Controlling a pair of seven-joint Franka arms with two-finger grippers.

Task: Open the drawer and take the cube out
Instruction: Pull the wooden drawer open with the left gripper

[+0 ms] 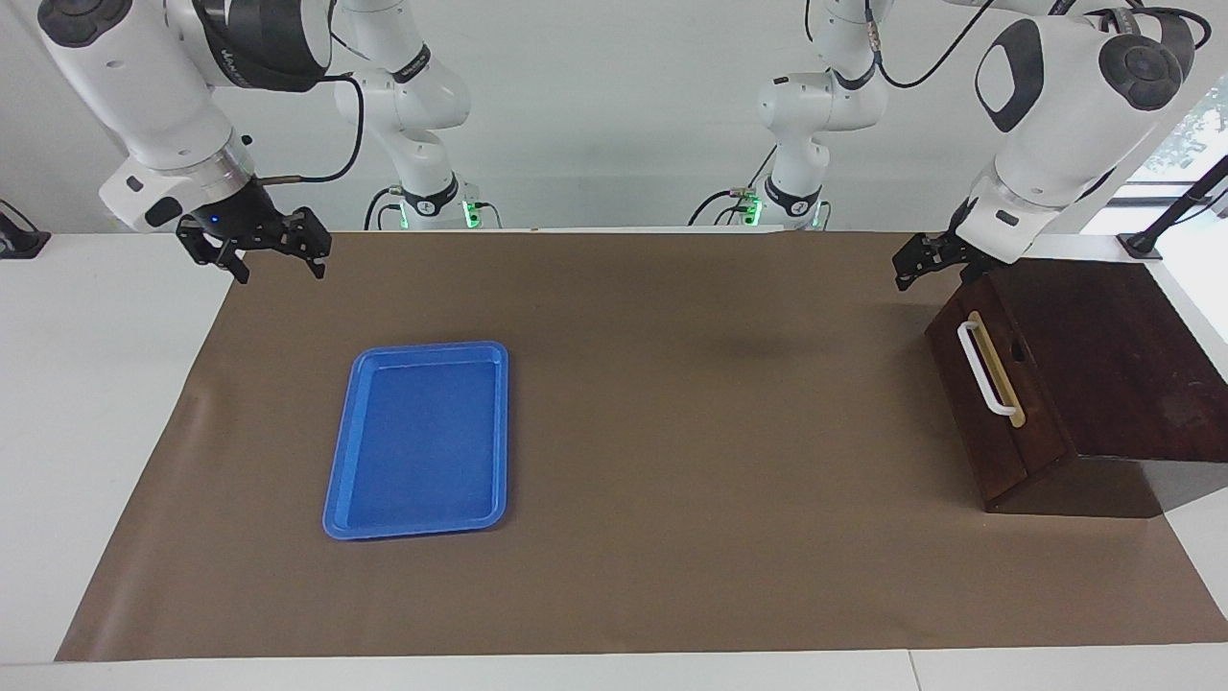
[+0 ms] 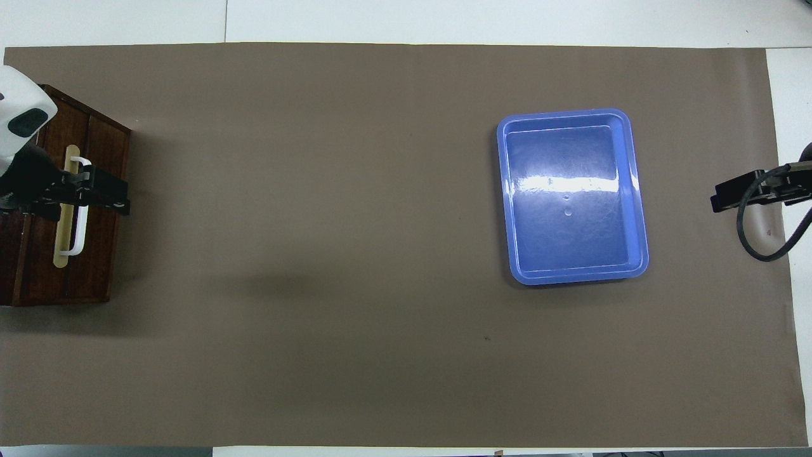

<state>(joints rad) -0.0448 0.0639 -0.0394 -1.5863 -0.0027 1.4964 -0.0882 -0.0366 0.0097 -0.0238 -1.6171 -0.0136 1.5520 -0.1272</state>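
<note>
Drawer closed, flush in its dark wooden box at the left arm's end of the table, white bar handle facing the table's middle. Cube not visible. Left gripper raised by the box's upper corner nearest the robots, clear of the handle in the facing view; it is open, holding nothing. Blue tray empty on the brown mat, toward the right arm's end, well apart from the box. Right gripper waiting over the mat's edge, fingers spread, holding nothing
</note>
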